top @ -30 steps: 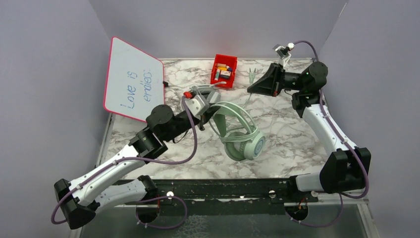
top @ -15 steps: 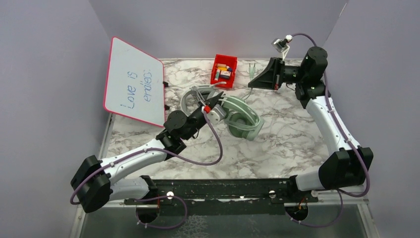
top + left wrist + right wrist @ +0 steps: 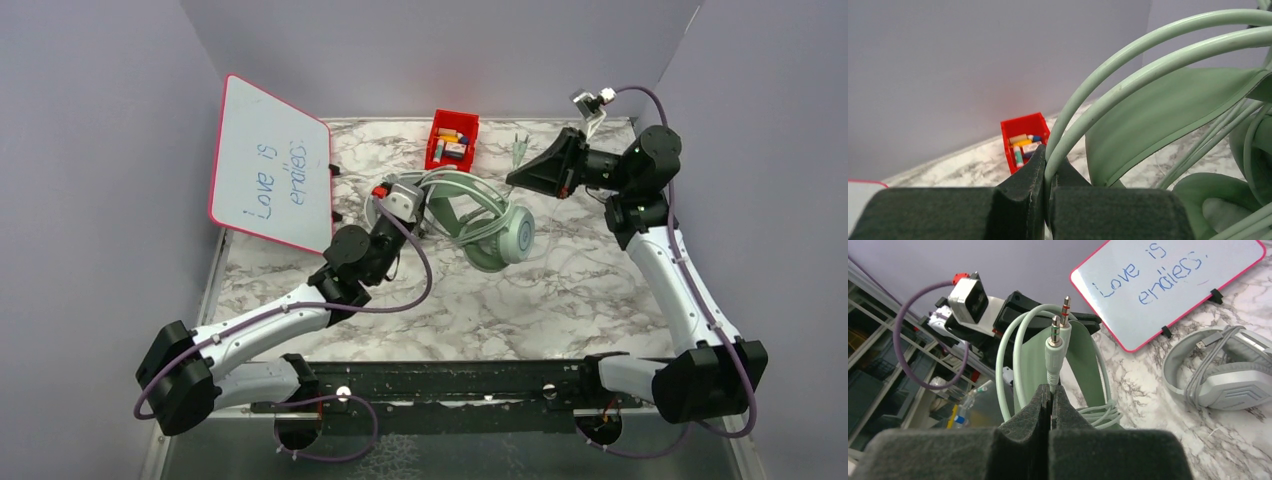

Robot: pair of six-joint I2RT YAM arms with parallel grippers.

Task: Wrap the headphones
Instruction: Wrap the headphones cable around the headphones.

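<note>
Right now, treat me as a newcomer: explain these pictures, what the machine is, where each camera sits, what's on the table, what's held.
Two robot arms stand at the near edge of a marble table. One picture looks down from above; the other two come from a camera on each wrist. On the table are a whiteboard, a red bin and a grey-white headset. The jaws of the left arm are shut on the band of the mint-green headset; those of the right arm pinch its cable just below the plugs.

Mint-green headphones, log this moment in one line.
left gripper: shut on mint-green headphones headband | right gripper: shut on cable below plug | grey-white headset: on table
</note>
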